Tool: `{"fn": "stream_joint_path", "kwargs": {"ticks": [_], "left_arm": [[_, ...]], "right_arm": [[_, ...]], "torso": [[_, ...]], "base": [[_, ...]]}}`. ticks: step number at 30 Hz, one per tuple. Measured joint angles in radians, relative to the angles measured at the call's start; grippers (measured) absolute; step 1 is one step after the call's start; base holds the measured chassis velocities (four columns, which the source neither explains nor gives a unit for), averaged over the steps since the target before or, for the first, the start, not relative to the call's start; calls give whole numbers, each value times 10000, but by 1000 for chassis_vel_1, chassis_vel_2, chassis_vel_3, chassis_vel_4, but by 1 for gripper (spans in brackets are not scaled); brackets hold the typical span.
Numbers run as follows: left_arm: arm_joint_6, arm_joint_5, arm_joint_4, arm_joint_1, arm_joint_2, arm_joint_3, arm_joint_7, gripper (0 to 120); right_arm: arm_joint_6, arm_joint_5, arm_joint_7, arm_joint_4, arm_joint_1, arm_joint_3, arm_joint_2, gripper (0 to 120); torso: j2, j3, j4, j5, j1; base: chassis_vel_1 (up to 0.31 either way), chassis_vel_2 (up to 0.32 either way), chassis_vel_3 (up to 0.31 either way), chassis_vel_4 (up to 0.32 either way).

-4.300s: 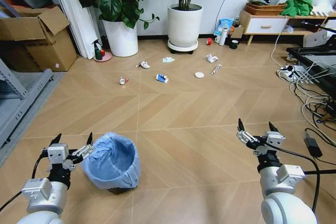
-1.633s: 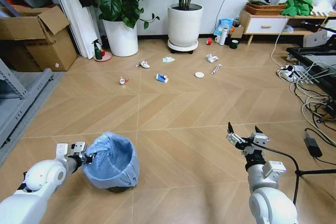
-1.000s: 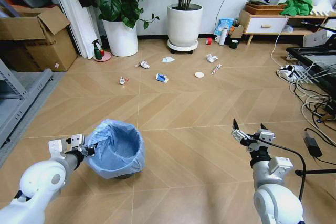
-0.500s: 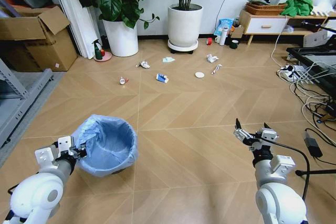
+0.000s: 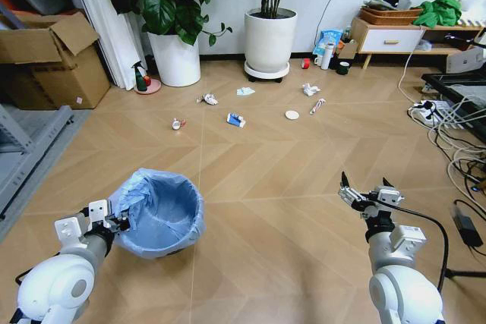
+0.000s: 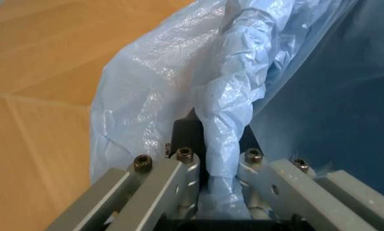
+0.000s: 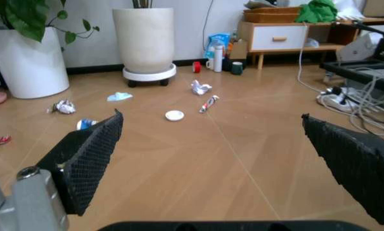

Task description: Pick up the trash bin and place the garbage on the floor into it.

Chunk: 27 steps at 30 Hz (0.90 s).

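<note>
The left pincer (image 5: 115, 221) was clamped on the trash bin (image 5: 157, 212) at its bag-covered rim; the bin looked light, its liner soft and slippery, so the hard rim was the sound hold. The right pincer (image 5: 365, 191) stood spread and empty, the garbage (image 5: 235, 120) well beyond both on the floor (image 5: 273, 172).

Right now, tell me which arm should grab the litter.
Right. The right gripper is open and empty, facing the litter ahead. The left gripper is shut on the bin rim.
</note>
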Motion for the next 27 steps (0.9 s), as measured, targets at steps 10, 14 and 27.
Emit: {"fn": "stream_joint_path", "kwargs": {"ticks": [10, 14, 27], "left_arm": [[4, 11, 61, -7, -16, 15, 108, 2], [4, 13, 66, -14, -21, 29, 108, 2], [-3, 37, 169, -15, -74, 54, 241, 2]], "right_arm": [[103, -200, -12, -169, 11, -66, 58, 100], [146, -249, -12, -223, 13, -77, 74, 100], [170, -334, -22, -318, 20, -119, 112, 100]], "torso": [[0, 2, 1, -8, 2], [0, 1, 1, -5, 1], [-1, 1, 1, 0, 2]], "base": [[-215, 403, 212, -398], [-187, 445, 224, -450], [-140, 362, 131, -378]]}}
